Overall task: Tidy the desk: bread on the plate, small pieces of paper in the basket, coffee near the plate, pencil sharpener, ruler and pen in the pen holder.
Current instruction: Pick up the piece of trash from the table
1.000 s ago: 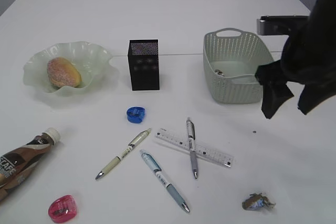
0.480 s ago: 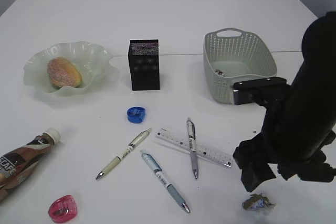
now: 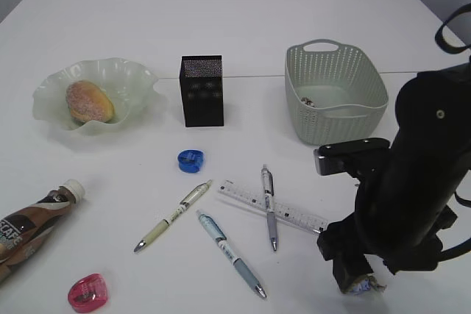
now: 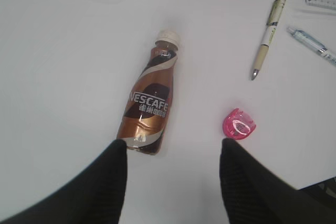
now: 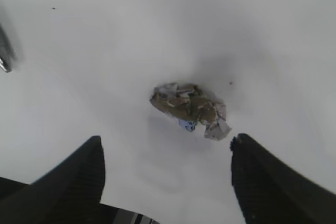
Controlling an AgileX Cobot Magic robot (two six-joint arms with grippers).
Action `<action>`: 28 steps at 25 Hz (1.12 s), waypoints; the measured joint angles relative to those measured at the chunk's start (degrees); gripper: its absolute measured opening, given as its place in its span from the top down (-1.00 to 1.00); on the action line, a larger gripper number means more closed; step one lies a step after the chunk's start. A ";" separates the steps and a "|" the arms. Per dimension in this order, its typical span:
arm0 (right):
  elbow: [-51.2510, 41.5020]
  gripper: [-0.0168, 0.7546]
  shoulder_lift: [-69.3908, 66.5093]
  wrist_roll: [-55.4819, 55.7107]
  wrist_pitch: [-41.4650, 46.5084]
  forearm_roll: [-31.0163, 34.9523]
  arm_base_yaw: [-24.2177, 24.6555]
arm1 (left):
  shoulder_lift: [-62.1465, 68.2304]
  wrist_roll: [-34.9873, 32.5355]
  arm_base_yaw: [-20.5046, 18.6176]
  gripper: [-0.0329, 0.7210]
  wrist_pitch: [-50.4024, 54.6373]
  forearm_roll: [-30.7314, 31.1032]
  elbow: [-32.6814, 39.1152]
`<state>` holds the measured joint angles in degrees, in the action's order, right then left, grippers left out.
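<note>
Paper (image 5: 190, 108), a crumpled scrap, lies on the table (image 3: 294, 5) at its near right, just ahead of the right gripper (image 5: 165, 169), whose jaws stand wide apart above it without touching it. Bread (image 3: 89, 101) sits on the plate (image 3: 140, 79) at far left, the basket (image 3: 335, 104) holds another scrap, and the holder (image 3: 202, 90) stands between them with pens, ruler (image 3: 271, 206) and blue sharpener (image 3: 190, 159) in front. Left gripper (image 4: 173, 177) hangs with jaws apart over the lying coffee (image 4: 151, 107), the pink sharpener (image 4: 239, 125) beside it.
</note>
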<state>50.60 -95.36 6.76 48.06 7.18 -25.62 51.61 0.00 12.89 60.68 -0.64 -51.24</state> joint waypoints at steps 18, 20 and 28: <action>0.00 -0.38 -8.83 0.00 -4.89 -0.21 0.00 | 0.00 0.00 0.00 -0.19 0.00 -0.11 0.00; 0.00 -0.24 -8.92 0.00 -5.01 -0.21 0.00 | 0.00 0.00 0.00 -0.19 0.00 -0.11 0.00; 0.00 0.34 -9.05 0.00 -5.01 -0.24 0.00 | 0.00 0.00 0.00 -0.19 0.00 -0.11 0.00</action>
<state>50.60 -104.41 6.76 43.05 6.94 -25.62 51.61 0.00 12.89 60.68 -0.75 -51.24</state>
